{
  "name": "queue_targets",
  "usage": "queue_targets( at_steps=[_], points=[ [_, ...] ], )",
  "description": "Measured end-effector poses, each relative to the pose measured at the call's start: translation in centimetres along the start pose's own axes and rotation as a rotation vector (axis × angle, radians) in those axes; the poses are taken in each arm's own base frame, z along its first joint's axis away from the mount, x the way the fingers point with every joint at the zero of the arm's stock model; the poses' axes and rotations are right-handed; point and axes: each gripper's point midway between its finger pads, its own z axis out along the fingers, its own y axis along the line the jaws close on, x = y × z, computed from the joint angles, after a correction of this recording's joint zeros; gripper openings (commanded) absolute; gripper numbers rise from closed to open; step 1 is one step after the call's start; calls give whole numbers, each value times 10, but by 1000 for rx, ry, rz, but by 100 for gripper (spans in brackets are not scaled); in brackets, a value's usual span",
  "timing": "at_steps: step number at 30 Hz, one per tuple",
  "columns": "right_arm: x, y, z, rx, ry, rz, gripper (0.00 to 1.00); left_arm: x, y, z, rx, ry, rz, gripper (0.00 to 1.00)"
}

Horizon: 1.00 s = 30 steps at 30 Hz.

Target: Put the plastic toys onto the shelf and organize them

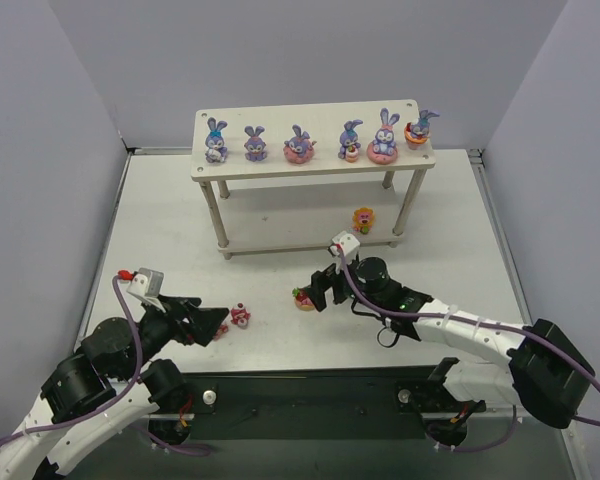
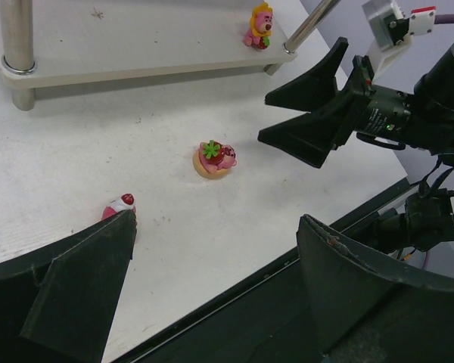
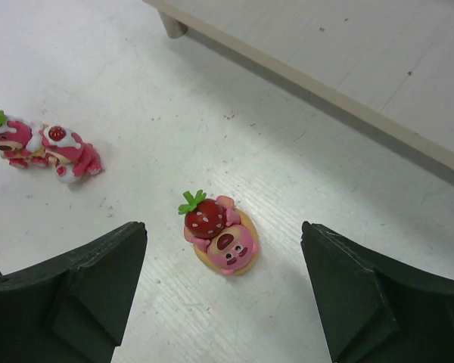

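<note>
Six purple-blue bunnies (image 1: 299, 145) stand in a row on the top board of the pale wooden shelf (image 1: 230, 122). An orange-pink toy (image 1: 363, 219) stands on the lower board. On the table lies a strawberry bear toy (image 3: 219, 231) on an orange base, ahead of the open fingers of my right gripper (image 3: 223, 225) and touching neither. Two pink cake-like toys (image 3: 64, 147) lie together to its left. My left gripper (image 1: 218, 324) stands open beside them, its left finger (image 2: 83, 280) partly hiding the cherry-topped one (image 2: 119, 206).
The shelf's thin legs (image 1: 213, 212) stand on the white table. A black strip (image 1: 310, 385) runs along the near table edge between the arm bases. Grey walls close in the left, right and back sides.
</note>
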Motion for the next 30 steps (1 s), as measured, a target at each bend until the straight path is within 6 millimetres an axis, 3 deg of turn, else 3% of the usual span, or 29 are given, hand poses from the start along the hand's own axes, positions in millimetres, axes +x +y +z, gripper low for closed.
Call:
queue_targets(
  at_steps=[16, 21, 30],
  points=[
    [79, 29, 33, -45, 197, -92, 69, 1, 0, 0, 5, -2, 5, 97],
    [77, 28, 46, -5, 183, -123, 68, 1, 0, 0, 4, -2, 5, 97],
    [70, 17, 51, 115, 128, -165, 66, 1, 0, 0, 4, -1, 6, 97]
  ],
)
